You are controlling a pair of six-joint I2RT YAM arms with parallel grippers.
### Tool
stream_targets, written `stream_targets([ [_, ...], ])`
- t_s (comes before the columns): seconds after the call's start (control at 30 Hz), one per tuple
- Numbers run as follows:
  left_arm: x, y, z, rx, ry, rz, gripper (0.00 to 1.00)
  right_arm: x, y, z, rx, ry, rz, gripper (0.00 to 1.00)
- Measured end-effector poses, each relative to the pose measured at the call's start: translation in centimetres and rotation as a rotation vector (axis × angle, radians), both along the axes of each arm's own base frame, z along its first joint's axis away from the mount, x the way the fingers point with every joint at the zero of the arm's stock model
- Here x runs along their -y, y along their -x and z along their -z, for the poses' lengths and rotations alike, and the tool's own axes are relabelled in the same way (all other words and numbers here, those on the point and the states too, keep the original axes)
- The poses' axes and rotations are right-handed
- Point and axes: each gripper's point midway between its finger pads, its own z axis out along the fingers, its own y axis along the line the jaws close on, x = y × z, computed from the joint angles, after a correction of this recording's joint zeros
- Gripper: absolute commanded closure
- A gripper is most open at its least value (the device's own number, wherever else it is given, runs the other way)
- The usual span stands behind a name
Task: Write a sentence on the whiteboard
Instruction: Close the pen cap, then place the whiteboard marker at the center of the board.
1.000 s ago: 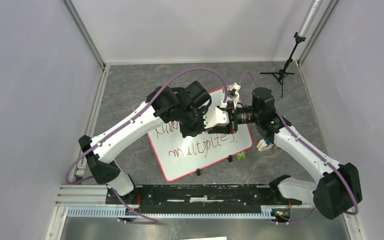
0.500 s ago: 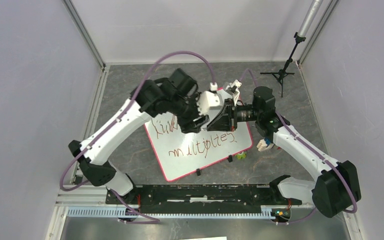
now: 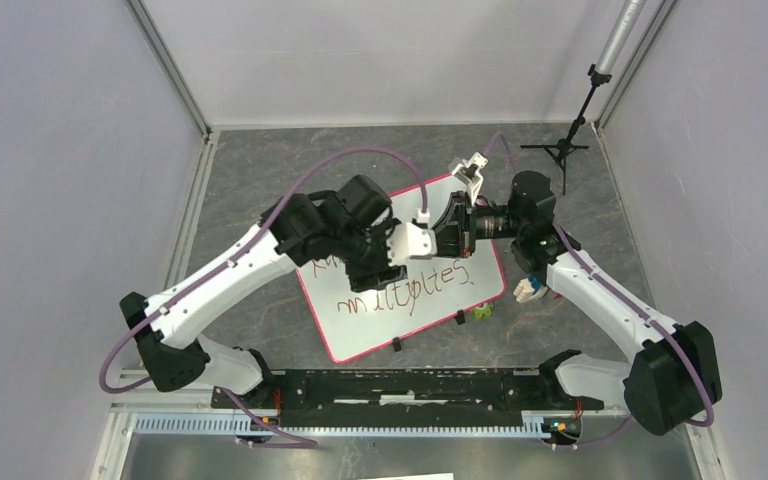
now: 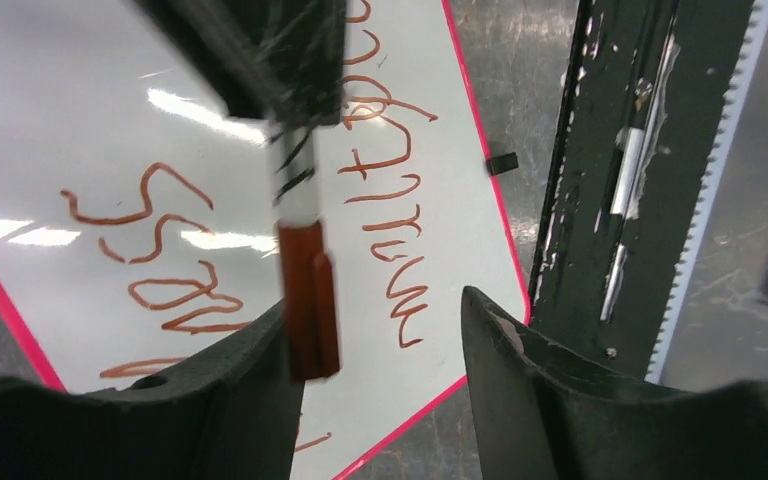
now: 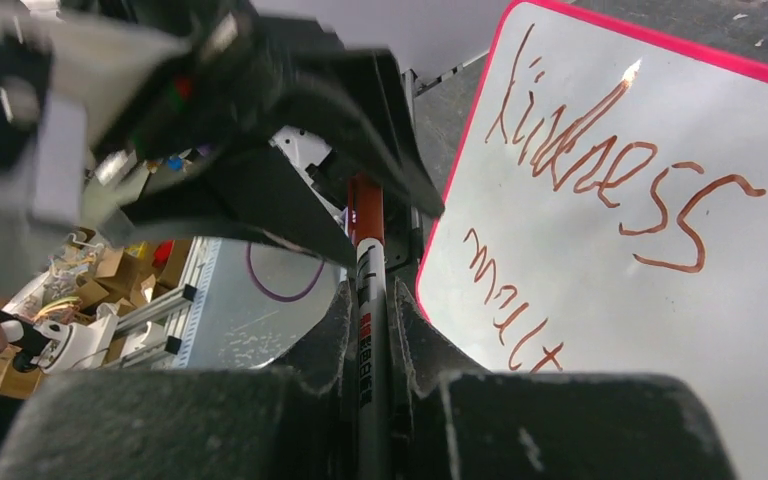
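The whiteboard [image 3: 370, 335] lies tilted on the grey table, pink-edged, and carries the sentence [image 3: 400, 290] in red-brown scrawl, "kindness multiplies". My right gripper [image 3: 452, 226] is shut on a white marker [image 5: 365, 250] and holds it level above the board. My left gripper [image 3: 430, 243] faces it, open. In the left wrist view the marker's red-brown cap [image 4: 307, 300] sits between the spread jaws of the left gripper [image 4: 375, 305], close against the left finger. The board [image 4: 90, 110] and the writing [image 4: 380, 160] lie below. The right wrist view shows the board [image 5: 720, 330], the writing [image 5: 600, 170] and the right gripper [image 5: 368, 300].
Two black clips [image 3: 459, 318] sit on the board's near edge. A small green object [image 3: 482, 312] and a white-and-blue object [image 3: 528, 290] lie to the board's right. A black tripod [image 3: 563, 150] stands at the far right. The black rail [image 3: 410, 385] runs along the near edge.
The left arm's elbow has swung out to the left. Its wrist rose toward the far side, then came back down beside the right gripper. The right arm has barely moved and still holds the marker.
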Motion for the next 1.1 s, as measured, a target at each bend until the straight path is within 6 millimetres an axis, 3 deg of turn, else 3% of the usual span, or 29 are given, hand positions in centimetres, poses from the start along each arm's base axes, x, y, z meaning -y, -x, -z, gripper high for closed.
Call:
stream_targets([
  [0.1, 0.7, 0.3, 1.1, 0.034, -0.053, 0.035, 0.54, -0.1, 0.2, -0.4, -0.007, -0.012, -0.009, 1.0],
  [0.23, 1.0, -0.5, 1.1, 0.099, -0.071, 0.028, 0.8, -0.2, 0.6, -0.6, -0.017, -0.017, -0.026, 1.0],
  [0.4, 1.1, -0.9, 1.0, 0.122, -0.085, 0.017, 0.97, -0.2, 0.9, -0.5, -0.027, -0.018, -0.037, 1.0],
  [0.93, 1.5, -0.6, 0.6, 0.037, -0.167, -0.015, 0.98, -0.2, 0.8, -0.7, -0.025, -0.027, -0.037, 1.0],
  [1.03, 1.5, -0.5, 0.5, 0.03, -0.165, -0.018, 0.98, -0.1, 0.9, -0.9, -0.022, -0.032, -0.042, 0.89],
  [1.1, 1.6, -0.5, 0.4, 0.028, -0.158, -0.019, 0.98, 0.1, 0.8, -1.0, -0.025, -0.033, -0.041, 0.76],
])
